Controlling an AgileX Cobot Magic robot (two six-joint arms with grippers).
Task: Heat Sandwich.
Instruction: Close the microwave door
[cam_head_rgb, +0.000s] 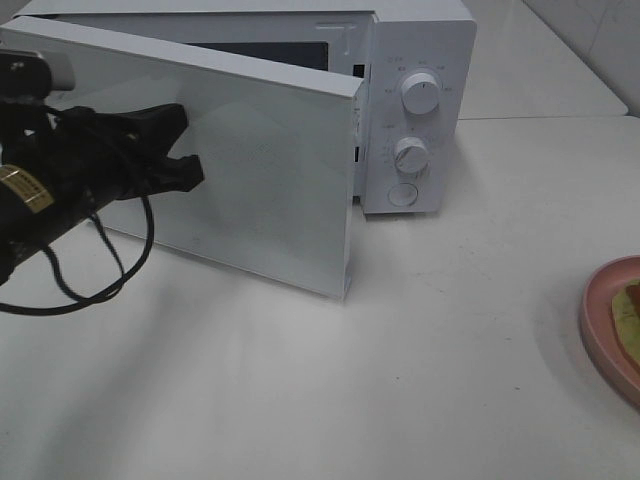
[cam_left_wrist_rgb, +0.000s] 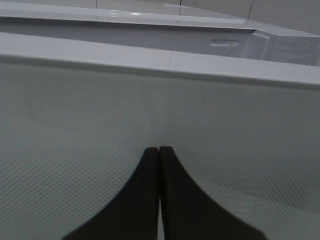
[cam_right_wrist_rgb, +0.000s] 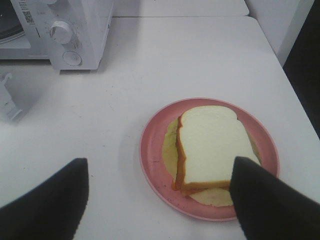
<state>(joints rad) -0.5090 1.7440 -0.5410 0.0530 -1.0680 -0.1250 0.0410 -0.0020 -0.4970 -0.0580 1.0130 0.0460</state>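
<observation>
Right now the microwave (cam_head_rgb: 420, 110) stands at the back of the white worktop (cam_head_rgb: 400, 380) with its door (cam_head_rgb: 240, 170) swung partly open toward the front, so the dark cavity shows only as a thin strip above the door's top edge. Two white knobs (cam_head_rgb: 417, 95) and a round button sit in a column on the control panel at the oven's right side.

On the left of the exterior high view, the left pincer (cam_head_rgb: 190, 150) reaches in front of the door's outer face. Its wrist view shows the two black fingers (cam_left_wrist_rgb: 140, 200) pressed together with nothing between them, their tips right at the dotted door panel; whether they actually touch the surface cannot be told. A black cable loops down from that arm.

Over on the right, the sandwich (cam_right_wrist_rgb: 212, 147) lies on a round pink plate (cam_right_wrist_rgb: 155, 150) near the right edge of the worktop, well apart from the microwave. Pale bread is on top, with yellowish filling showing round the edges. The right pincer (cam_right_wrist_rgb: 160, 200) hangs above the near side of the plate with its fingers spread wide apart, holding nothing; one dark finger overlaps a corner of the bread in the wrist view.
</observation>
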